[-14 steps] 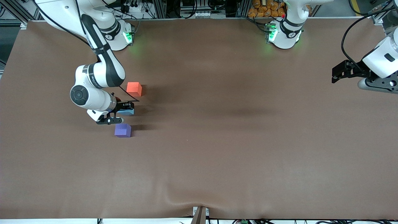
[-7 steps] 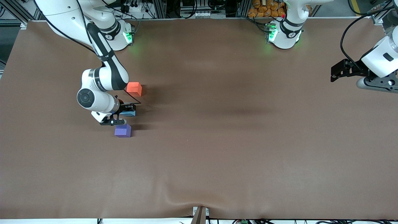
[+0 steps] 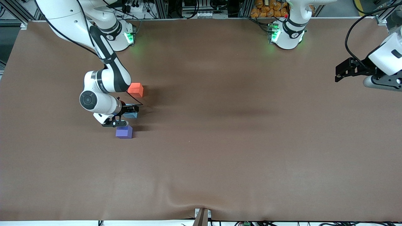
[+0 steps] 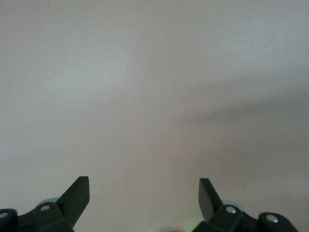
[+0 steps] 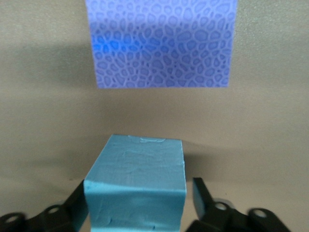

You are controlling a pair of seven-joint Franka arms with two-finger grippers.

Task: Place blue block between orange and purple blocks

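The right gripper [image 3: 127, 113] is opening around the blue block [image 5: 135, 186], which stands on the table between the orange block [image 3: 136, 89], farther from the camera, and the purple block [image 3: 124, 131], nearer. The left gripper [image 4: 144, 193] waits with fingers apart over bare table [image 3: 220, 150] at its own end.

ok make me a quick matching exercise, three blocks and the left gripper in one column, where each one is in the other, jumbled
Things:
1. orange block
2. blue block
3. purple block
4. left gripper

Places:
A. between the right gripper's fingers
B. nearest the front camera of the three blocks
C. over bare table at the left arm's end, open, waiting
D. farthest from the front camera of the three blocks

Pairs: 1-D, 2-A, 3-B, 4-C
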